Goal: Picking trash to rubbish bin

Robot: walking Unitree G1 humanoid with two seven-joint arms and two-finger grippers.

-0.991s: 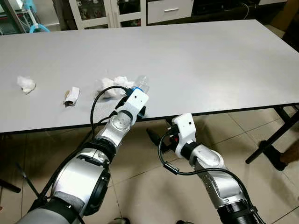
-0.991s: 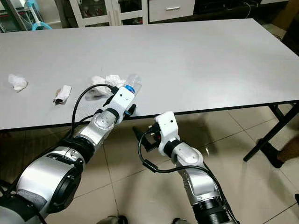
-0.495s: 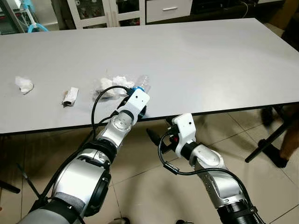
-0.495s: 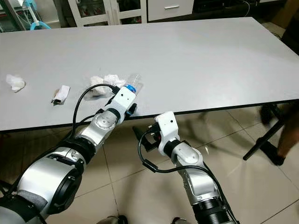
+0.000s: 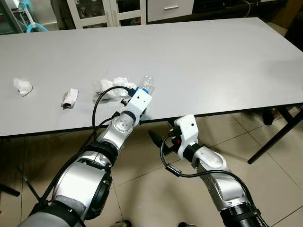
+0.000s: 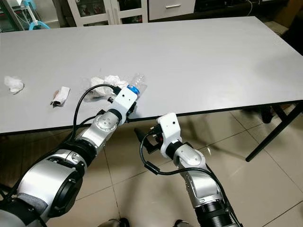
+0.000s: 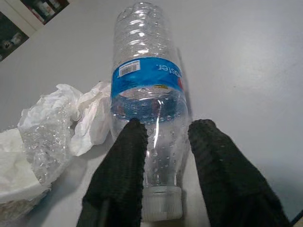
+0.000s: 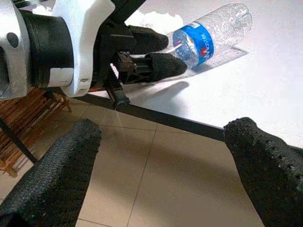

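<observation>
A clear plastic bottle (image 5: 147,82) with a blue label lies on its side near the front edge of the grey table (image 5: 213,56). Its white cap points toward me. My left gripper (image 7: 169,124) is open, its two black fingers (image 7: 127,161) set either side of the bottle's cap end (image 7: 162,207). The bottle (image 8: 208,33) still rests on the tabletop. My right gripper (image 8: 163,127) stands wide open below the table's front edge, holding nothing.
Crumpled white tissue and bubble wrap (image 5: 110,86) lie against the bottle on its left. A small wrapper (image 5: 69,98) and a tissue ball (image 5: 22,86) lie further left. A black table leg (image 5: 279,137) slants over the tiled floor at right. Cabinets (image 5: 94,12) stand behind the table.
My left gripper has drawn its fingers closer together around the bottle's cap end. A person's foot by the right table leg has moved out of sight. The right arm is still.
</observation>
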